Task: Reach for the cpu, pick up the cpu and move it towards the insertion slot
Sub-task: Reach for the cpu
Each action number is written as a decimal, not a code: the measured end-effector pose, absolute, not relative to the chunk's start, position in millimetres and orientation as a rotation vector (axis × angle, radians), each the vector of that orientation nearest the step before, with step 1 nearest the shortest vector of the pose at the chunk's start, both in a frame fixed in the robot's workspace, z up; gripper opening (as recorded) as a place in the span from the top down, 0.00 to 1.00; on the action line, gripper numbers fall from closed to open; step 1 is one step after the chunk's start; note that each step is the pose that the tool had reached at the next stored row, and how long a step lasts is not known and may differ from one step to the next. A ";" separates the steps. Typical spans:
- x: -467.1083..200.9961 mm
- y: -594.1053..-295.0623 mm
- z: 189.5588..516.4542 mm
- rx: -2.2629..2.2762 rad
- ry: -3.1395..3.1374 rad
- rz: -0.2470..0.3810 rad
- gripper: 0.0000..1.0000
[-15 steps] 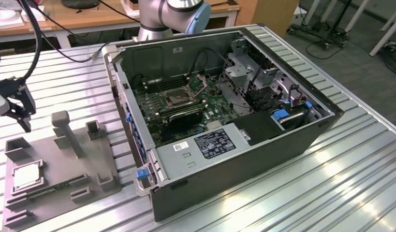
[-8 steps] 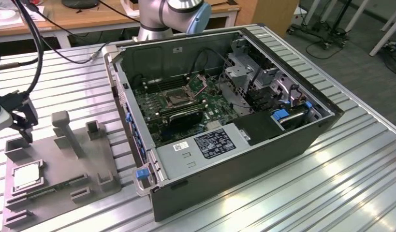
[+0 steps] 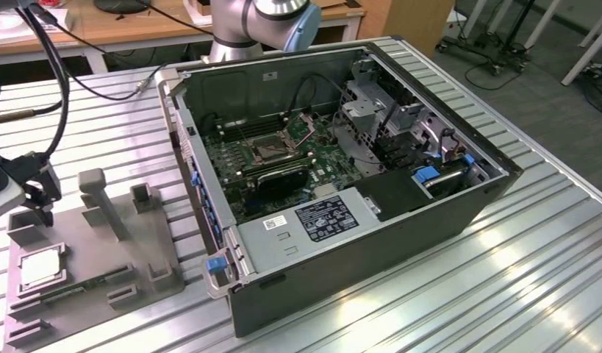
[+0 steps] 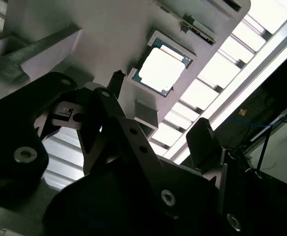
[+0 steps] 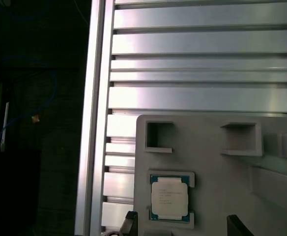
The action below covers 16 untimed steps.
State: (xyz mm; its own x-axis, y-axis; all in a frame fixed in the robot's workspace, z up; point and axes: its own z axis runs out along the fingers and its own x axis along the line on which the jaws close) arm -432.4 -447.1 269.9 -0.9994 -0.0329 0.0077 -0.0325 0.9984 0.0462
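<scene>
The claw [image 3: 36, 202] hangs spread wide and empty above the grey fixture plate [image 3: 85, 254] at the exterior view's left. The cpu [image 3: 43, 266] lies flat in that plate's square recess, untouched. The insertion slot [image 3: 269, 151] sits well apart, inside the open computer case [image 3: 379, 243] on the worktop [image 3: 536, 257]

No text can be read. Lower centre of the exterior view: a black label [image 3: 323, 218] and a white sticker [image 3: 278, 223] on the grey metal cover [image 3: 281, 250], print too small. First wrist view: faint print lines on the cpu [image 5: 169, 197], unreadable.
</scene>
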 end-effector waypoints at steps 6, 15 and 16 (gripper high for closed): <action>-432.4 -447.1 268.8 0.052 -3.132 -0.072 0.22; -432.5 -447.1 268.8 0.052 -3.132 -0.072 0.22; -432.5 -447.1 268.7 0.052 -3.132 -0.072 0.22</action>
State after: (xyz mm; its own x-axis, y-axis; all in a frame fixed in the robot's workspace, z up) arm -432.5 -447.1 268.7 -0.9994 -0.0334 0.0077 -0.0331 0.9984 0.0462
